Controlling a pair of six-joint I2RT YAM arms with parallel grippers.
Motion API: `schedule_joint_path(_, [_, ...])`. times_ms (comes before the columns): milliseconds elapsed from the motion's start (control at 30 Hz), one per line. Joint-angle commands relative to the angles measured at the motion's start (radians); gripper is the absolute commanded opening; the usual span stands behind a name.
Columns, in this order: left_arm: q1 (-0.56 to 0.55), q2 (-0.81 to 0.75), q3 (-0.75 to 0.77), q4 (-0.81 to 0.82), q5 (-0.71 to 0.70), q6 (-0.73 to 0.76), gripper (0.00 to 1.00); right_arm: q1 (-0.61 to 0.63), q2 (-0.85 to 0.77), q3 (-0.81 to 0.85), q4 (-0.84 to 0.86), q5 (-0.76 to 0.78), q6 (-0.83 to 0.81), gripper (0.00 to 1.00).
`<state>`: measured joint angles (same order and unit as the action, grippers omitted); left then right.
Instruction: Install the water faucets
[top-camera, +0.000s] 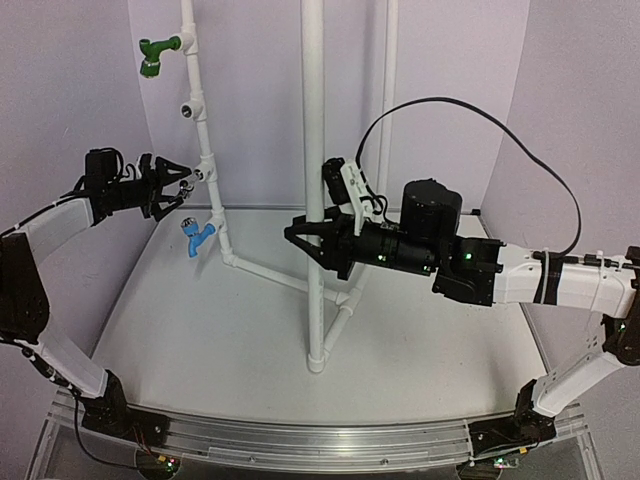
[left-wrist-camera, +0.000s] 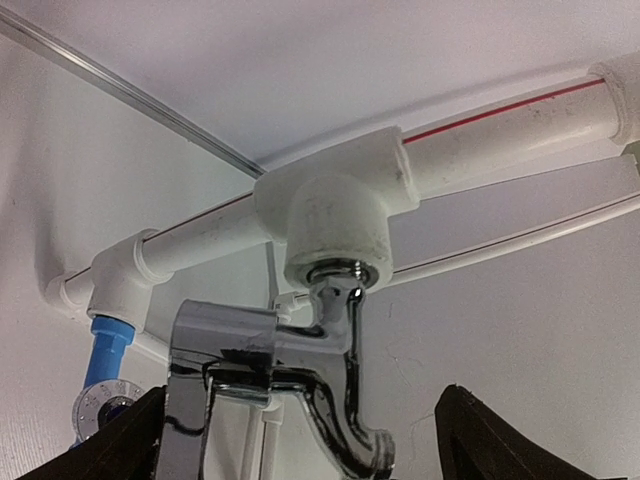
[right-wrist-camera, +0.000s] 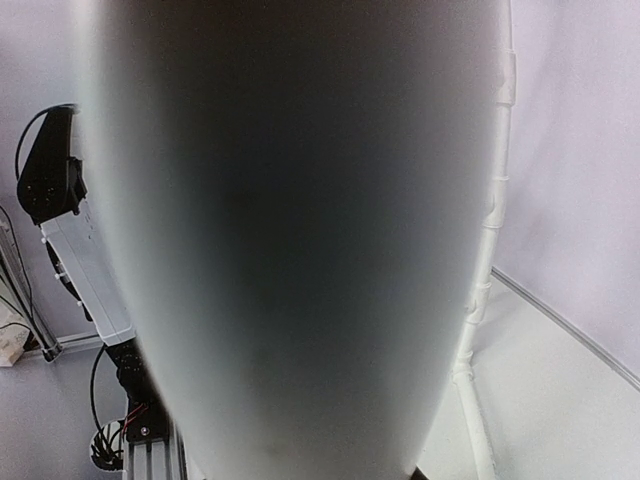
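Observation:
The silver chrome faucet (left-wrist-camera: 330, 380) sits with its threaded end in a white tee fitting (left-wrist-camera: 340, 210) on the slanted pipe; in the top view the silver faucet (top-camera: 192, 180) is small. My left gripper (top-camera: 186, 186) is open, its jaws on either side of the faucet with gaps showing; its fingers (left-wrist-camera: 480, 440) stand apart at the bottom of the left wrist view. The blue faucet (top-camera: 196, 236) sits in the lower tee, also seen in the left wrist view (left-wrist-camera: 105, 350). My right gripper (top-camera: 305, 245) clasps the thick upright white pipe (top-camera: 314, 150).
A green faucet (top-camera: 155, 55) is fitted at the top of the slanted pipe. An empty tee (top-camera: 192, 108) sits below it. The upright pipe (right-wrist-camera: 290, 240) fills the right wrist view. White walls close in the back and sides.

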<state>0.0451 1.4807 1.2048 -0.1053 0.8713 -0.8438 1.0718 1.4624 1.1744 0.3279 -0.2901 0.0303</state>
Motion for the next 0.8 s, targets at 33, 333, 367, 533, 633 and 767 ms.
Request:
schedule_joint_path(33, [-0.025,0.015,0.108,-0.055,-0.047,0.067,0.9,0.027,0.011,0.03,0.027,-0.092,0.166,0.0])
schedule_joint_path(333, [-0.079,0.027,0.166,-0.178,-0.171,0.191,0.7,0.03,0.018,0.044,0.022,-0.093,0.154,0.0])
schedule_joint_path(367, [-0.087,0.023,0.173,-0.197,-0.197,0.215,0.66,0.03,0.018,0.043,0.022,-0.091,0.155,0.0])
schedule_joint_path(533, [-0.121,-0.011,0.209,-0.3,-0.353,0.362,0.5,0.031,0.014,0.036,0.025,-0.086,0.16,0.0])
schedule_joint_path(633, [-0.143,-0.042,0.215,-0.32,-0.446,0.452,0.46,0.033,0.013,0.039,0.024,-0.084,0.155,0.0])
schedule_joint_path(767, [-0.201,-0.068,0.252,-0.369,-0.6,0.625,0.45,0.032,0.013,0.045,0.016,-0.079,0.143,0.0])
